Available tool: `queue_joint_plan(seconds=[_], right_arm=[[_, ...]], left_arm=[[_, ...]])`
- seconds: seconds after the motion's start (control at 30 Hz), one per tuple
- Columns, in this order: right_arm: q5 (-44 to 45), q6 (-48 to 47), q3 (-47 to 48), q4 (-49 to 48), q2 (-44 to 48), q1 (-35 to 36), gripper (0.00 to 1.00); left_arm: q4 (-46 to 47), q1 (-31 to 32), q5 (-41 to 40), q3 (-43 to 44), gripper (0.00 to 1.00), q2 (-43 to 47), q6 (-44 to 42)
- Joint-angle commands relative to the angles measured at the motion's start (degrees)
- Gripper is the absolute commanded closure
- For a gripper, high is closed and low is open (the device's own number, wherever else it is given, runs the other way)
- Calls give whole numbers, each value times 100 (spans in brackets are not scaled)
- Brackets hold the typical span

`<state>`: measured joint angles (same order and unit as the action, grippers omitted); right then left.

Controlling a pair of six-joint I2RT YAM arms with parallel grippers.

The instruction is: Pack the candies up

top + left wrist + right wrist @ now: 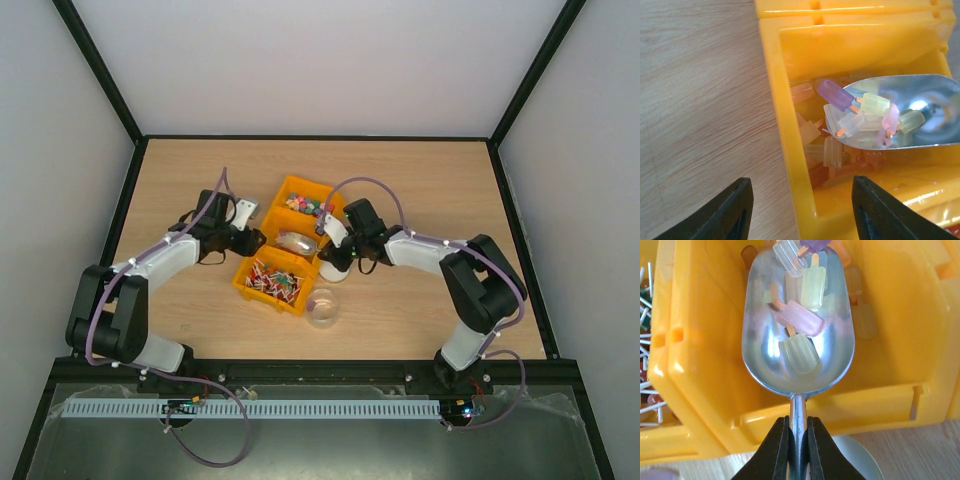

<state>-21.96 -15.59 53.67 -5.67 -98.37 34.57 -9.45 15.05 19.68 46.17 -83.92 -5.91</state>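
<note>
Right claw (798, 426) clamped on scoop (797, 370) handle. Scoop holds popsicle-shaped candies (799, 354), low in middle bin (890, 315), mid table (420, 180). Left claw (801, 192) apart, beside bin. Best approach: lift level and slow, then tip into jar (323, 308) near the near edge.

A mirror-silver scoop (760, 355) is seen, loaded with pastel sweets (800, 320) in purple, pale yellow and pink on orange sticks. The bins (900, 315) are shown glossy yellow, the candies (308, 205) brightly multicoloured, the desk (700, 100) pale and wood-grained.
</note>
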Motion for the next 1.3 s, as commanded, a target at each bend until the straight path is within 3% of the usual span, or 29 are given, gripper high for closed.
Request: queue_joint_plan(seconds=[0.0,0.13,0.33,0.93,1.27], right_arm=[[-241,-225,-248,-137,348,-62,99],[-287,-186,-379,-312,485,-131,99],[-387,-159,-608,-673,604,-267,99],[-683,-834,-965,-449,1135,-340,99],[-1337,-1287,-777,692,1974,-893,99]], left_arm=[[-214,-50,309,68,39,243,-34],[-204,-105,451,59,27,343,11],[-180,-205,480,89,23,347,17],[-262,-302,503,189,22,392,-53],[-381,-304,587,321,22,348,-163]])
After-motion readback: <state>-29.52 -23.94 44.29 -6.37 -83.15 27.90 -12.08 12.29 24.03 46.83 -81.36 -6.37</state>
